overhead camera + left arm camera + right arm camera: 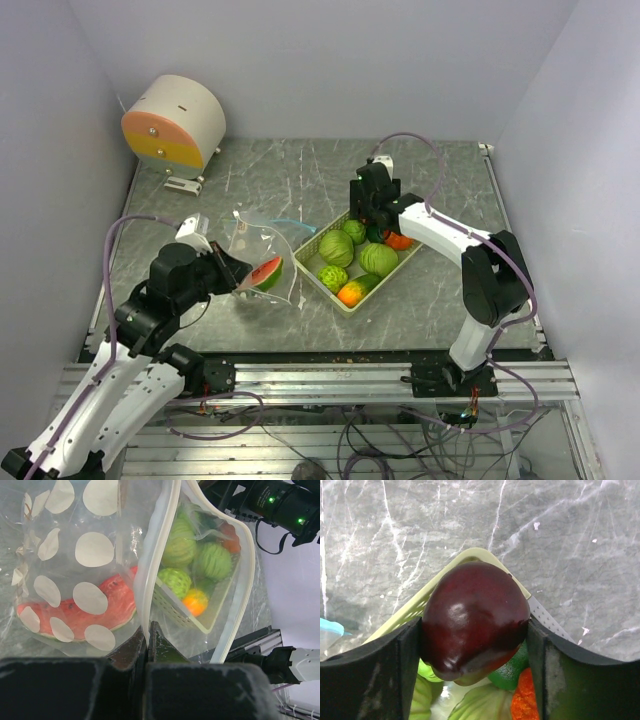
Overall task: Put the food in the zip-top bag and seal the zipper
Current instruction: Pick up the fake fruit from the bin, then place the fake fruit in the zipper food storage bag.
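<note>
Right pincer (476, 647) pinches the glossy maroon toy fruit (470, 610) mid-body; probably hard, slippery. The left pincer (148, 636) nips the limp zip-top bag (95, 550) rim.

maroon fruit (475, 620), clear bag (70, 575) (wht dots)

No text, label, brand or number can be read in any view; the bag (95, 549) bears only plain white dots, with no lettering on them.

Watermelon slice (266, 273) lies inside open bag (250, 235) (maroon fruit (475, 620) above green ones (337, 247)).
</note>
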`<act>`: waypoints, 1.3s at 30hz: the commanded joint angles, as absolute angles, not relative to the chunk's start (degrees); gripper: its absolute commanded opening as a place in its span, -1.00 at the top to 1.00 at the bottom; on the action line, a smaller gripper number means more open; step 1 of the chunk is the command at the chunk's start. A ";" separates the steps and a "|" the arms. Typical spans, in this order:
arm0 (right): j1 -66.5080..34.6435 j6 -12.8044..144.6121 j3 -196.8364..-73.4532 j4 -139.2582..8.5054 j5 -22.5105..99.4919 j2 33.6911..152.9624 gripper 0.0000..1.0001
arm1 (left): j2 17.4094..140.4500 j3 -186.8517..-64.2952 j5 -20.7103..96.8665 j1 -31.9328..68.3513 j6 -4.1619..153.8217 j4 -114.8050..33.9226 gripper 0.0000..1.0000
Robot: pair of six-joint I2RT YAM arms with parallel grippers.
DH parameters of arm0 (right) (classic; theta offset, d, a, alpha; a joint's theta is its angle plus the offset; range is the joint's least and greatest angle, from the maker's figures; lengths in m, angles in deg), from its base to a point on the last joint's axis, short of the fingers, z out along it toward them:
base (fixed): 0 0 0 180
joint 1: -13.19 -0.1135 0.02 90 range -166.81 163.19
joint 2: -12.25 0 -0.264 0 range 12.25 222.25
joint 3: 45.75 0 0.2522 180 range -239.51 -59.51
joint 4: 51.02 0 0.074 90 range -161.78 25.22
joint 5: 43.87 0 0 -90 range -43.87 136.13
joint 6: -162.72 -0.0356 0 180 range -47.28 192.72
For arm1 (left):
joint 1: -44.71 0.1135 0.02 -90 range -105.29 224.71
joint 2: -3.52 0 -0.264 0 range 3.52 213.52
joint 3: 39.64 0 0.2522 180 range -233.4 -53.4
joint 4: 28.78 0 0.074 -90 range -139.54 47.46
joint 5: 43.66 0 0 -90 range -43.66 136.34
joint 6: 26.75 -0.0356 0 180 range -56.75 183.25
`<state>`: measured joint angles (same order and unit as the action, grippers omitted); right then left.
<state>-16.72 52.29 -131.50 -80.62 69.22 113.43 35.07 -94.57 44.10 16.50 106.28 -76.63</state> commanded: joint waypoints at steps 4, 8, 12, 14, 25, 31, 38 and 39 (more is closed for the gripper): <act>-16.29 52.21 -130.70 -79.02 68.87 110.31 0.10 | 34.62 -93.85 43.21 16.80 105.97 -74.77 0.86; -16.49 51.97 -129.93 -80.50 66.94 104.48 0.37 | 34.81 -93.24 43.33 16.82 106.38 -74.18 0.86; -18.09 52.95 -129.61 -81.73 57.33 95.98 0.42 | 35.32 -92.08 43.46 16.84 106.67 -73.22 0.86; -20.01 54.00 -128.52 -80.65 48.66 90.54 0.42 | 35.93 -91.70 43.56 16.82 106.68 -72.74 0.86; -40.24 56.10 -127.07 -68.53 13.45 83.74 0.39 | 38.06 -93.23 42.94 16.77 107.35 -71.22 0.86; -41.35 53.55 -125.04 -63.05 13.05 88.75 0.39 | 36.95 -96.31 42.90 16.76 107.33 -74.17 0.86; -42.17 53.76 -130.89 -68.32 28.47 96.31 0.34 | 34.72 -98.97 42.33 16.76 107.62 -76.88 0.86; -42.37 54.05 -131.91 -69.57 33.50 97.21 0.24 | 34.39 -99.25 42.22 16.78 107.69 -77.29 0.86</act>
<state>-41.63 53.60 -126.88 -66.56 18.80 94.70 35.82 -96.41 44.14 16.48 107.06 -75.82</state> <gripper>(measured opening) 0.673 0.075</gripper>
